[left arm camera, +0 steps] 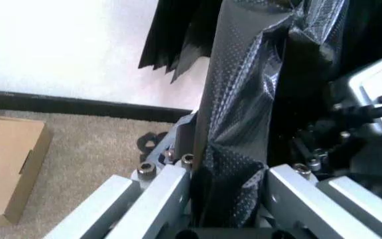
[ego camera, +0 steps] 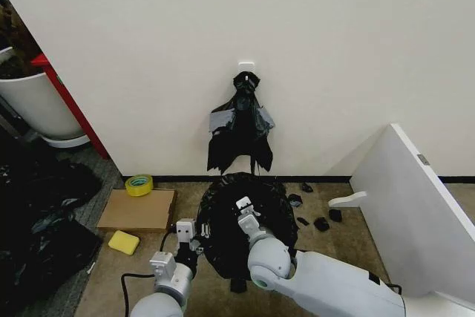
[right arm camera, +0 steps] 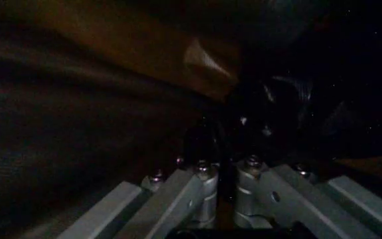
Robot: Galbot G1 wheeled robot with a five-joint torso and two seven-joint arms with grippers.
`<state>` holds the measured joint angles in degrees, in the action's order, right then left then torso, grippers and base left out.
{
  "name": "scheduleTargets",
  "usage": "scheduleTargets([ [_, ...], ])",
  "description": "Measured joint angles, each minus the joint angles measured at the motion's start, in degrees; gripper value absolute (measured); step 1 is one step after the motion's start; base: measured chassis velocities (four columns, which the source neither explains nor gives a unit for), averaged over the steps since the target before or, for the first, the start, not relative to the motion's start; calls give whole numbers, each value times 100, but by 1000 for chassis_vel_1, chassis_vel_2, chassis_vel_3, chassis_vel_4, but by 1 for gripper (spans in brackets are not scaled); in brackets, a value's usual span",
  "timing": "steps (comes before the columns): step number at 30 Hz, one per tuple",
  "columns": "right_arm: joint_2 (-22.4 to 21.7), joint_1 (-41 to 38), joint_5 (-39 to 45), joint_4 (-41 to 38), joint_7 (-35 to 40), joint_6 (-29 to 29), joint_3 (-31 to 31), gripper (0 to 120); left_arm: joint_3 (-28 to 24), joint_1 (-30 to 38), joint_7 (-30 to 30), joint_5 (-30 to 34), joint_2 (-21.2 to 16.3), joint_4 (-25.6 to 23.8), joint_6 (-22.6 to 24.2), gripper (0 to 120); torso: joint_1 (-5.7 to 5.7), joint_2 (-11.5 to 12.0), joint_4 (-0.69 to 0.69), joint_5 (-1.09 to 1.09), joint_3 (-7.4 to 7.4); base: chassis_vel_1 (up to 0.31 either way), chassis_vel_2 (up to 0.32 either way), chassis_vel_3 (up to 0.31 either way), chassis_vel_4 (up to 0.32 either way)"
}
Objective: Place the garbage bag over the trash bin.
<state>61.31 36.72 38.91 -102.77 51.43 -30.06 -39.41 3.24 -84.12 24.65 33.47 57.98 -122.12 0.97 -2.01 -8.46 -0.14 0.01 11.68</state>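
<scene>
Bag [ego camera: 245, 220] held open in the air. My left gripper [ego camera: 194, 244], bag's 8 o'clock, jaws pinching film; right gripper [ego camera: 243, 206] jaws closed inside.

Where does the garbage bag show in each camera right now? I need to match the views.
Head view: garbage bag lower middle, held open in the air below the hanging bunch of bags.
Left wrist view: a fold between the left hand fingers.
Right wrist view: dark plastic ahead of the right hand.
Shared landmark: the bag's black plastic.

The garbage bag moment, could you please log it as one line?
garbage bag: held open in the air | left hand: shut on bag's side | right hand: shut, in bag | bin: hidden
</scene>
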Motion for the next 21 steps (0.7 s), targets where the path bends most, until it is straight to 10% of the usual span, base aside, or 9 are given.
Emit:
scheduleTargets([
  [8,-778,521,-323,-1286,-546,816,50,0,141,222,3,266,103,193,-51,1,0,0,-1,0,0,0,0,0,0],
  [17,-1806,1869,-3184,-1500,-2453,4086,1267,18,315,563,206,1194,290,438,258,1,0,-1,-2,0,0,0,0,0,0],
  [21,-1762,1982,-4277,-1330,-2416,4547,1743,29,434,482,479,1820,365,311,644,1,0,-1,1,1,0,0,0,0,0],
])
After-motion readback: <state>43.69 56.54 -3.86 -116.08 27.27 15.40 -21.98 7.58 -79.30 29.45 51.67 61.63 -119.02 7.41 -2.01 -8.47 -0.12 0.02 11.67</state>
